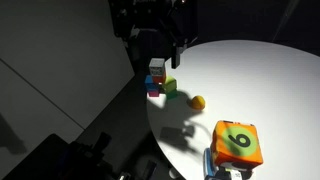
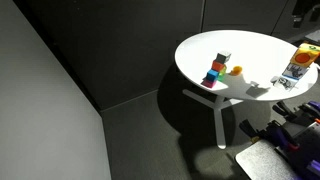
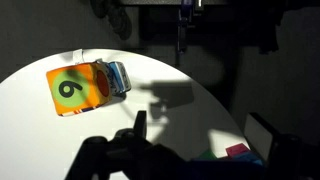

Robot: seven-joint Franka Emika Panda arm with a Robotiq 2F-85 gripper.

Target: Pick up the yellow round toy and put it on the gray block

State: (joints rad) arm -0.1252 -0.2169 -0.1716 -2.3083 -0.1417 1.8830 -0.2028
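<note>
Lying alone on the round white bench (image 1: 270, 80), the yellow round toy (image 1: 198, 101) rests in bright light, well clear of the jaws; in both exterior views it sits near a small cluster of coloured blocks, between that cluster and the large orange cube (image 1: 238, 143) with its green numbered face; the gray block (image 1: 157, 66) is at the end of the cluster nearest the robot arm (image 1: 150, 25), with a red block (image 1: 152, 80) and a blue block (image 1: 153, 91) close against it and a green block (image 1: 171, 86) on the toy's side; the gray block stands on the others. The robot arm hangs dark over the bench's edge above the cluster; the jaws are in shadow, standing fully open; nothing shows in their grip. In the wrist view the large orange cube lies toward the left with a small blue-and-white object (image 3: 117, 77) just beside it, seemingly touching its side; a hard shadow falls across the middle of the bench; a red block and a hint of green show near the lower right edge, partly hidden by dark shapes.
</note>
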